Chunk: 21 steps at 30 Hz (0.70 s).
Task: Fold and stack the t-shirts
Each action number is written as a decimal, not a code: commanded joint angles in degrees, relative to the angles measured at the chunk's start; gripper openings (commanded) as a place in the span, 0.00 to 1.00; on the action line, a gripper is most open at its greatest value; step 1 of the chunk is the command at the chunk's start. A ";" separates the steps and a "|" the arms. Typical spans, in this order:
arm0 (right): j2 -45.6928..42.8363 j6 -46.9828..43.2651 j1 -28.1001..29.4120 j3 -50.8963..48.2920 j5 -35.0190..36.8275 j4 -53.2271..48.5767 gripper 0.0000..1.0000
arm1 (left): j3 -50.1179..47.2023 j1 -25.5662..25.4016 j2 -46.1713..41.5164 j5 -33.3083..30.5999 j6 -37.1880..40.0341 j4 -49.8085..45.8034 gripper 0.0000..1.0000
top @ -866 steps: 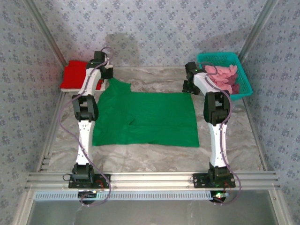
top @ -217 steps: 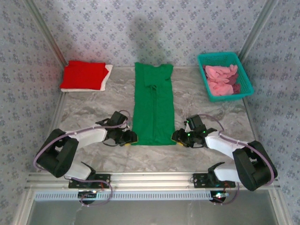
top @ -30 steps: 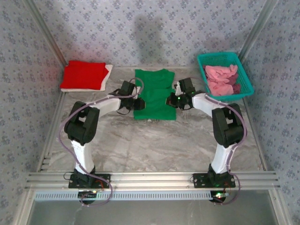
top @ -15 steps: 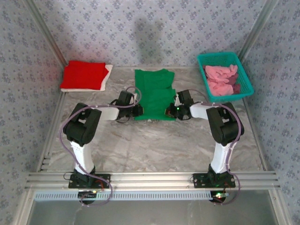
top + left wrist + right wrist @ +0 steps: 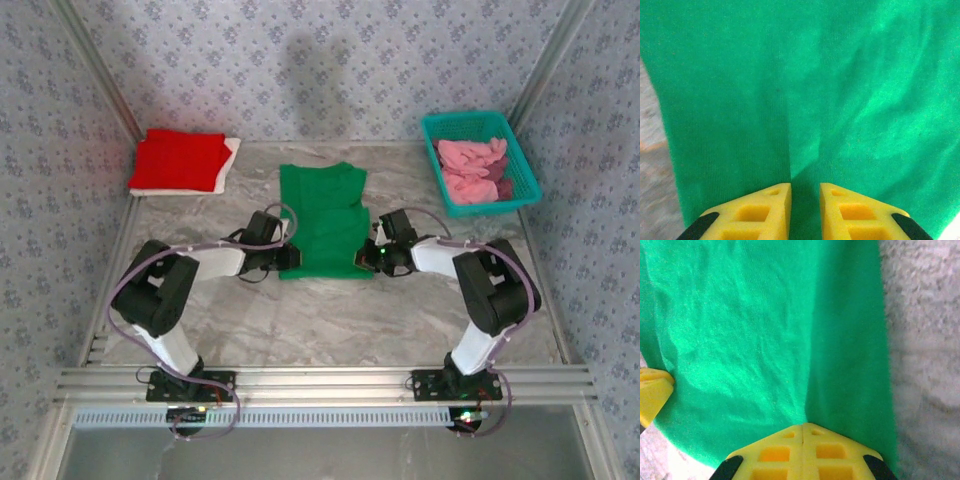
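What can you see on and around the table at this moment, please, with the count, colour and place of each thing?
green t-shirt: one, bright green, folded, table centre
red t-shirt: one, red, folded, far left corner
white t-shirt: one, white, under the red one, edges showing
basket: one, teal mesh, far right corner
pink garments: a heap, count unclear, in the basket
maroon garment: one glimpsed, in the basket's near right corner
table: one, grey marbled
left end effector: one, yellow fingers slightly apart on the green t-shirt's near left edge, grip unclear
right end effector: one, yellow fingers pinched shut on its near right edge
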 commanded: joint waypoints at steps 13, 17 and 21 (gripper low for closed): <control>0.15 4.74 4.20 -1.12 -2.53 1.05 0.00 | -6.87 -4.17 -4.50 5.26 -4.39 2.99 0.02; 1.77 5.25 4.13 -2.08 -1.31 2.31 0.00 | -9.59 -4.35 -1.33 5.17 -6.20 5.95 0.00; 0.99 5.52 4.04 -3.00 -0.86 1.97 0.00 | -10.77 -4.37 -3.37 3.49 -6.56 4.26 0.00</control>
